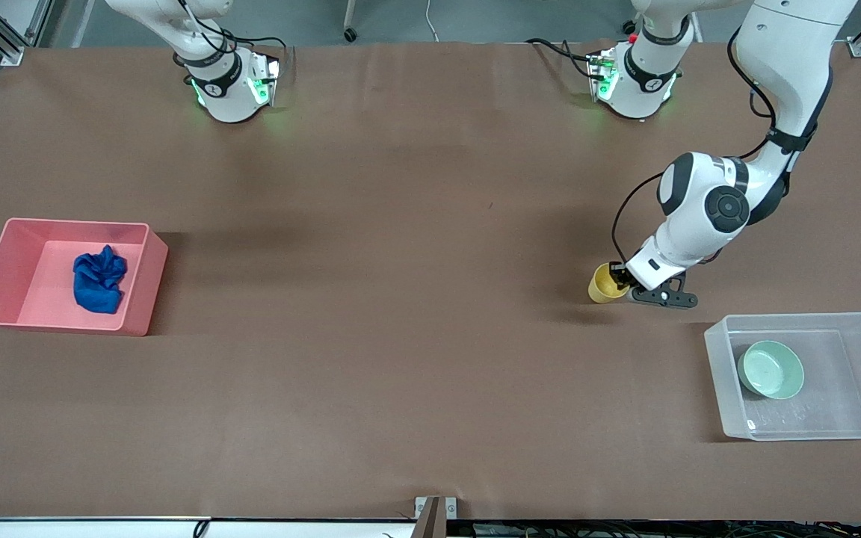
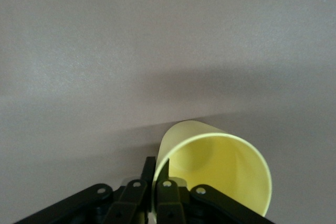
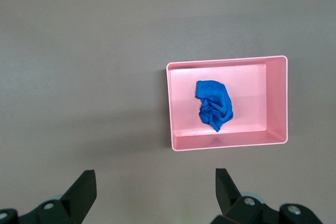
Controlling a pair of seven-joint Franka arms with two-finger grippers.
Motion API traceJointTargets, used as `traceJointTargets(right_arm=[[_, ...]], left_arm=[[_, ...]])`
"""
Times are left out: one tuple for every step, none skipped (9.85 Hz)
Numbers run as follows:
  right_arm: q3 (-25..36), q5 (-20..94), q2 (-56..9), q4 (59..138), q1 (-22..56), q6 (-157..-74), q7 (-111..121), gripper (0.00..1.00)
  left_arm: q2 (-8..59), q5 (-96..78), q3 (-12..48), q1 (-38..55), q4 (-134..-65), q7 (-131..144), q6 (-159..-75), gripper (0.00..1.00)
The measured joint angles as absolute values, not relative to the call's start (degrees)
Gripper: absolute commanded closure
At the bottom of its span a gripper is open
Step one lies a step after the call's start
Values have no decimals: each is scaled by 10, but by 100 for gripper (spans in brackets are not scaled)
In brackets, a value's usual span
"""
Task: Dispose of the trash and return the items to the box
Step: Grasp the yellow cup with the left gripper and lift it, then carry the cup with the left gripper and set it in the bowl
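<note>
**Left claw pinching yellow cup's wall as bowl sits boxed**

Right-centre of the front view: the left gripper (image 1: 619, 282) is clamping its two fingers on the rim wall of the yellow cup (image 1: 605, 283), one finger inside, one outside. The cup is hanging tipped above the brown table (image 1: 400, 299), its mouth facing the wrist cam. In the left wrist view, bottom centre, the fingers (image 2: 137, 195) are sitting pressed together w/ only the thin cup (image 2: 215, 169) wall between them.

Lower right of the front view: the clear box (image 1: 804, 373) is standing near the cup and nearer to the front cam, w/ the mint-green bowl (image 1: 770, 369) lying inside, toward the end closest to the cup.

Left edge of the front view, mid-height: the pink tub (image 1: 64, 275) is holding the blue trash (image 1: 99, 279) on its floor. Both are showing again in the right wrist view, right of centre: tub (image 3: 228, 103), trash (image 3: 214, 104).

The right gripper (image 3: 155, 192) is hanging high over bare table beside the pink tub, fingers spread wide apart, nothing between them; that arm is waiting. Its hand is mostly out of the front view, only a black part showing at the left edge, and the base at upper left.
</note>
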State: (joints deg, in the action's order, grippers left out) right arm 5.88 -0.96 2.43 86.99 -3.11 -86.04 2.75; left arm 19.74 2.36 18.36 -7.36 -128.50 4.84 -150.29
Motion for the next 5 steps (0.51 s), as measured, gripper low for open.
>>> traceJointTargets(right_arm=[[59, -10, 24, 870, -31, -860, 28, 0], [59, -10, 24, 870, -31, -860, 28, 0], [59, -10, 24, 870, -31, -860, 28, 0], [59, -10, 24, 870, -31, -860, 28, 0], [59, -10, 24, 870, -31, -861, 28, 0]], left_arm=[[195, 24, 184, -74, -1278, 48, -1506, 100], [188, 24, 185, -75, -1265, 48, -1505, 100], [176, 24, 185, -76, -1244, 48, -1486, 100], [165, 24, 185, -77, -1210, 47, -1436, 100], [158, 24, 185, -80, -1159, 46, -1368, 100]])
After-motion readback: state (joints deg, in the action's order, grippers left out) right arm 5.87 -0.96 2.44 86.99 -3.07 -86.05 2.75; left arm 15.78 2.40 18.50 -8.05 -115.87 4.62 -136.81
